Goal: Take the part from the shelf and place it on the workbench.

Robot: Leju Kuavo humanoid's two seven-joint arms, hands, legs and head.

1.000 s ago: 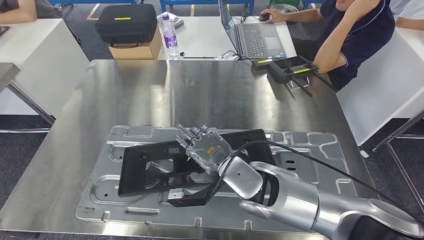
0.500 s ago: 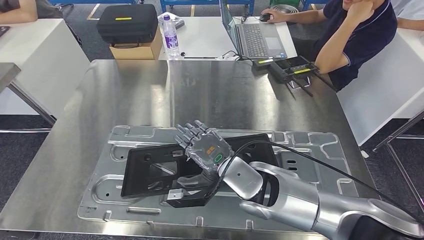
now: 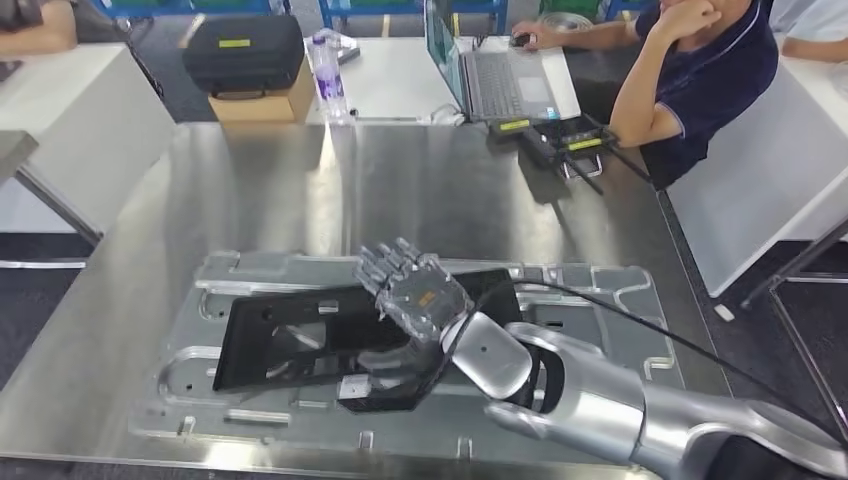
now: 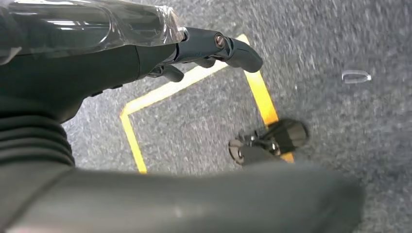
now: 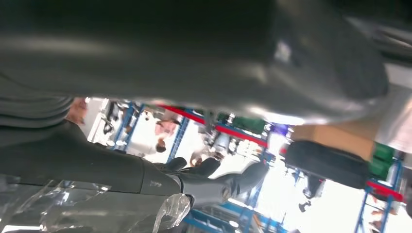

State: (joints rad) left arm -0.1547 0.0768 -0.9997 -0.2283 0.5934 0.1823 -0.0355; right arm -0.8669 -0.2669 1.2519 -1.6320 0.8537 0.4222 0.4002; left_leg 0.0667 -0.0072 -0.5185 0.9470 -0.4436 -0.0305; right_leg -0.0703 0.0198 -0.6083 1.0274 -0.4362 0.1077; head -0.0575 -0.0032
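Holding the right hand above the black part.
The right robot hand is open, and the part lies on the silver plate. The left robot hand is open.

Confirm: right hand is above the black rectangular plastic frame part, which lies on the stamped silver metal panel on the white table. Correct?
Not quite: the table is not white. The head view shows the right hand above the black rectangular plastic frame part, which lies on the stamped silver metal panel, and that panel rests on a bare brushed steel workbench. The white tables stand beyond it.
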